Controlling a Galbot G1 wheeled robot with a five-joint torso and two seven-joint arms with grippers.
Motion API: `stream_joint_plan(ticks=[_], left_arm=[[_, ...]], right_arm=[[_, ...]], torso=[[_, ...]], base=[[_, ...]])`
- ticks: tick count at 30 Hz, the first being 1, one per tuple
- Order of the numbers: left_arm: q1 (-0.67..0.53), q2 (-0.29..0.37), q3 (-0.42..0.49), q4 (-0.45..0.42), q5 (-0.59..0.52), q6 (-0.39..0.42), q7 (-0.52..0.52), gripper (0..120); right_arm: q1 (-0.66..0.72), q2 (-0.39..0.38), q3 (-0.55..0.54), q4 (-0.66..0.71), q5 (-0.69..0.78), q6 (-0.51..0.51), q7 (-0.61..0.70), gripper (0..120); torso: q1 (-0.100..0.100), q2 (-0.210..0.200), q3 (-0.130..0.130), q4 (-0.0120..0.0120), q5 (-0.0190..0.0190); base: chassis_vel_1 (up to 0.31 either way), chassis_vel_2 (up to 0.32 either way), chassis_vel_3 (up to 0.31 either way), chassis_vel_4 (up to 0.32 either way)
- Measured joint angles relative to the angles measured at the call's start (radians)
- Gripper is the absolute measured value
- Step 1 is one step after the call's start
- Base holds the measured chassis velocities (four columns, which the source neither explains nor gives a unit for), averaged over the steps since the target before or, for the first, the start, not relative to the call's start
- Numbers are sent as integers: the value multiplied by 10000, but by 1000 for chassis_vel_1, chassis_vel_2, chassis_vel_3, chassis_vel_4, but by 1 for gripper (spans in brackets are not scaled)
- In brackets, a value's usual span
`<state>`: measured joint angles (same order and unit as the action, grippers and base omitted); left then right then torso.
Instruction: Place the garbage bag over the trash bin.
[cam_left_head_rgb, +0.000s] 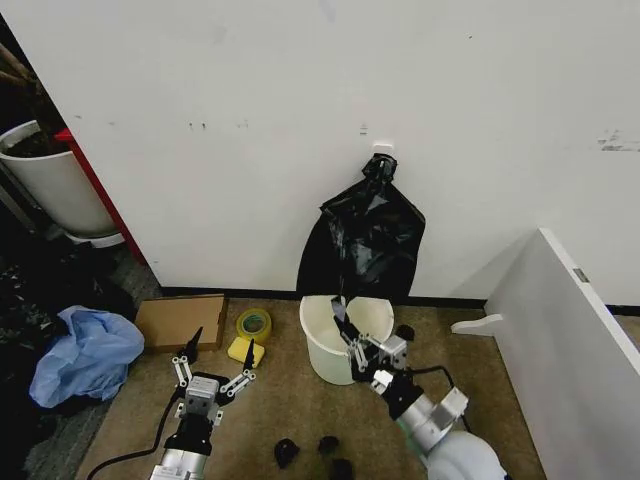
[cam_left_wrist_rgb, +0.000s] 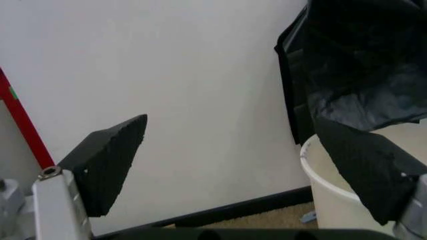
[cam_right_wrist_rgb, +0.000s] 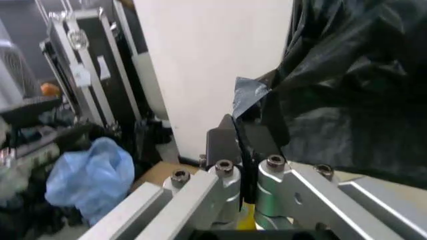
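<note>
Black, glossy plastic is what the work turns on: the garbage bag (cam_left_head_rgb: 366, 240) is seen hanging against the wall from a small white hook (cam_left_head_rgb: 383, 150), pinched to a point at the top and billowing out below, with its lower edge just above the back rim of the trash bin (cam_left_head_rgb: 340, 335). The bin is stood upright on the brown floor directly beneath the bag, its mouth open and not yet covered. The step in hand is judged to be the taking of the bag's lower edge. The right gripper (cam_left_head_rgb: 342, 318) is raised over the near rim of the bin, and in the right wrist view its fingers (cam_right_wrist_rgb: 230, 145) are pressed together on a thin strip of the bag's film (cam_right_wrist_rgb: 249, 91), so the bag is held at its hem while the rest is left hanging behind the bin. The left gripper (cam_left_head_rgb: 213, 369) is held raised, well to the left of the bin and near the yellow tape roll (cam_left_head_rgb: 253, 324), with its fingers (cam_left_wrist_rgb: 110, 160) spread and nothing between them. The next move is judged to call for the hem to be drawn open and down around the bin's rim, and for a second grip from the left gripper so the mouth can be widened.
</note>
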<state>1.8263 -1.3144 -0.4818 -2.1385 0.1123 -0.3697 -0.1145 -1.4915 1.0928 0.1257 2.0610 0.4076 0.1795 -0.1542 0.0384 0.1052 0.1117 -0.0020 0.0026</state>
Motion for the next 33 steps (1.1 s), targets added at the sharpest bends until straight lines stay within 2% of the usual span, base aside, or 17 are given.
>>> stream_joint_plan(ticks=[11, 21, 33], left_arm=[[-44, 1, 37, 84, -7, 4, -3, 99], [-89, 10, 51, 142, -17, 16, -3, 99], [-228, 108, 171, 306, -190, 123, 4, 99]], right_arm=[[-477, -84, -133, -279, -980, 398, 13, 0], [-539, -54, -182, -348, -1249, 520, 43, 0], [-249, 328, -101, -608, -1519, 490, 284, 0]], torso=[[1, 0, 0, 0, 0], [2, 0, 0, 0, 0], [1, 0, 1, 0, 0]], base=[[0, 0, 0, 0], [0, 0, 0, 0], [0, 0, 0, 0]])
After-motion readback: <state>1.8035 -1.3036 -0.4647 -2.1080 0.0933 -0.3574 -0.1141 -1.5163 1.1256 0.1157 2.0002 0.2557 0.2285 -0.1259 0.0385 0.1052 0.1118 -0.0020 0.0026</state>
